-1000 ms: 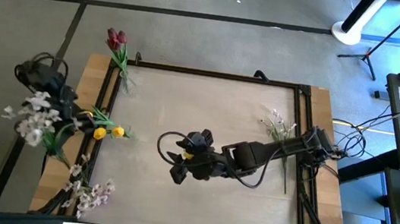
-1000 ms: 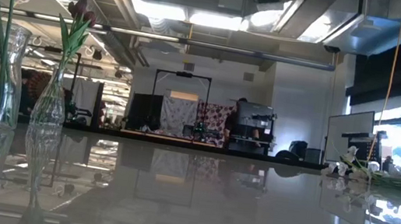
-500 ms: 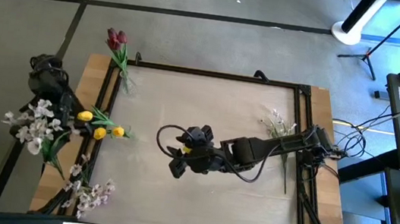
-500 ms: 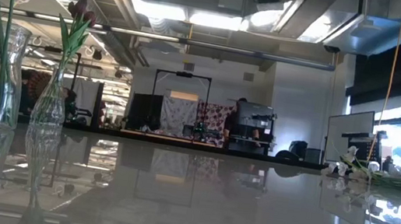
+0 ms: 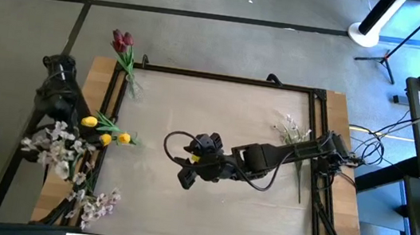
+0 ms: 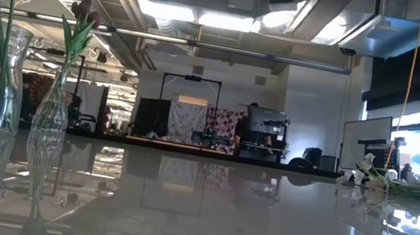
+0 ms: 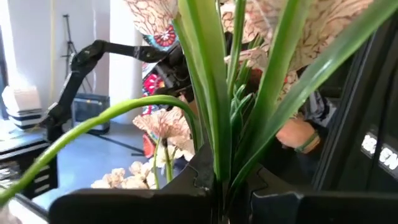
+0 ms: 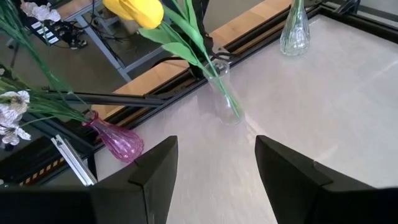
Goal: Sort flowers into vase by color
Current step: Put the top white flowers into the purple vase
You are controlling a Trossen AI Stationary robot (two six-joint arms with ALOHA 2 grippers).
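A spray of white blossoms (image 5: 52, 149) hangs off the left edge of the tabletop (image 5: 217, 126), its green stalks (image 7: 214, 118) pinched in the left claw (image 7: 217, 186), with the pink vase (image 8: 118, 140) and its white sprays (image 5: 91, 199) just beside it. The yellow tulips (image 5: 108, 131) stand in a clear vase (image 8: 227, 99) ahead of the right claw (image 8: 211, 171), and the dark red tulips (image 5: 122, 41) stand in a farther clear vase (image 8: 294, 31). The right claw, fingers spread and holding nothing, hovers over mid-tabletop, and another white spray (image 5: 292, 132) lies well behind it by the arm's base.

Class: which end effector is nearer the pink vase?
Left. The left end effector, holding the white spray, hangs almost over the pink vase; the right end effector is mid-table, well away.
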